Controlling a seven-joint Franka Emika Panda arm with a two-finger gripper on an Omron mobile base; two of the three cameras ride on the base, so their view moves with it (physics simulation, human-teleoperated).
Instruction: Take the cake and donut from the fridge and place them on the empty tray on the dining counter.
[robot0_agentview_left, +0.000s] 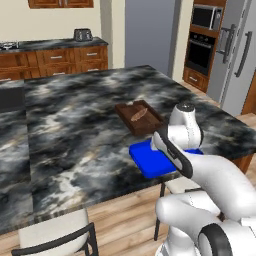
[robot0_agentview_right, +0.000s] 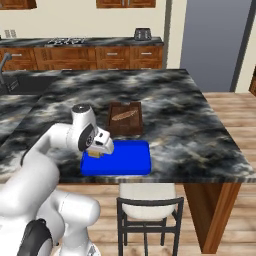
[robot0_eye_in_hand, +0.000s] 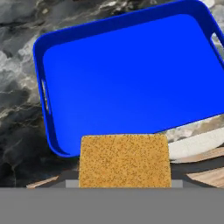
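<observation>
I have the dining counter (robot0_agentview_right: 200, 125) under me; the blue tray (robot0_eye_in_hand: 131, 74) lies just ahead of my gripper (robot0_agentview_right: 100, 150), over its near corner, jaws clamped on the cake (robot0_eye_in_hand: 124, 161).

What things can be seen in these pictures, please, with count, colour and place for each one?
tray: one, bright blue, bare inside, near the edge of the dining counter.
cake: one, tan-brown, speckled, held in the gripper over the tray's near edge.
wooden tray: one, dark brown, just behind the blue tray, a long bread loaf on it.
dining counter: one, black marble with white veins.
fridge: one, silver-grey, doors shut, far right.
wall oven: one, black, left of the fridge.
toaster: one, dark, on the far wooden counter.
chairs: two, pale seats, by the counter.
gripper: one, white, shut on the cake.
</observation>
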